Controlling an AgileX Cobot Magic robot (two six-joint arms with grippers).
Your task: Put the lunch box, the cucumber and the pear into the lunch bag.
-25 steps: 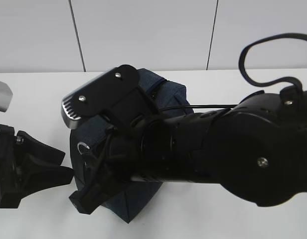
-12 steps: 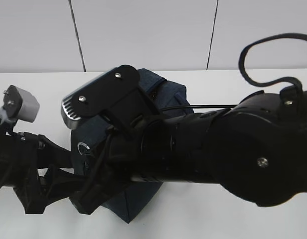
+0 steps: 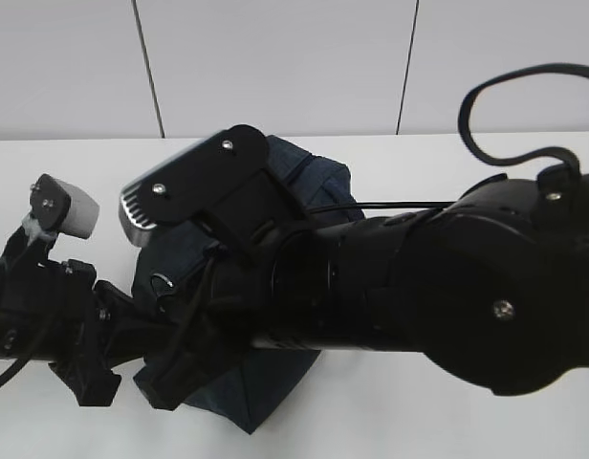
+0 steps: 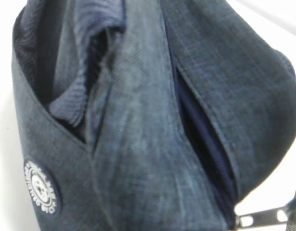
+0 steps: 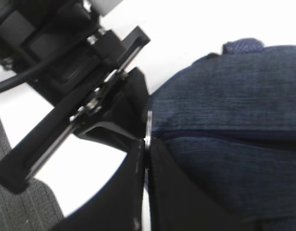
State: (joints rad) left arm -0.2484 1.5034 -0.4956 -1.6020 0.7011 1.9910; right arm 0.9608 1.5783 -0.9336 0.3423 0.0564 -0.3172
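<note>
The dark navy lunch bag (image 3: pixel 314 177) stands mid-table, mostly hidden behind my right arm. It fills the left wrist view (image 4: pixel 138 120), which shows the round logo patch and the dark zipper slit. My right gripper (image 5: pixel 147 139) is shut on a thin silvery piece of the zipper pull (image 5: pixel 148 126) at the bag's end (image 5: pixel 225 96). My left gripper (image 5: pixel 131 98) presses into the bag's near corner, and its fingers look closed on the fabric. In the exterior view it (image 3: pixel 103 330) meets the bag low on the left. The lunch box, cucumber and pear are out of view.
The white table (image 3: pixel 65 172) runs back to a pale panelled wall. My right arm (image 3: pixel 447 287) blocks most of the exterior view. A metal ring (image 3: pixel 161 282) shows on the bag's left side.
My left arm has moved right, from the table's left edge up against the bag. The bag's left side has shifted and bulged slightly. The right gripper has held still.
</note>
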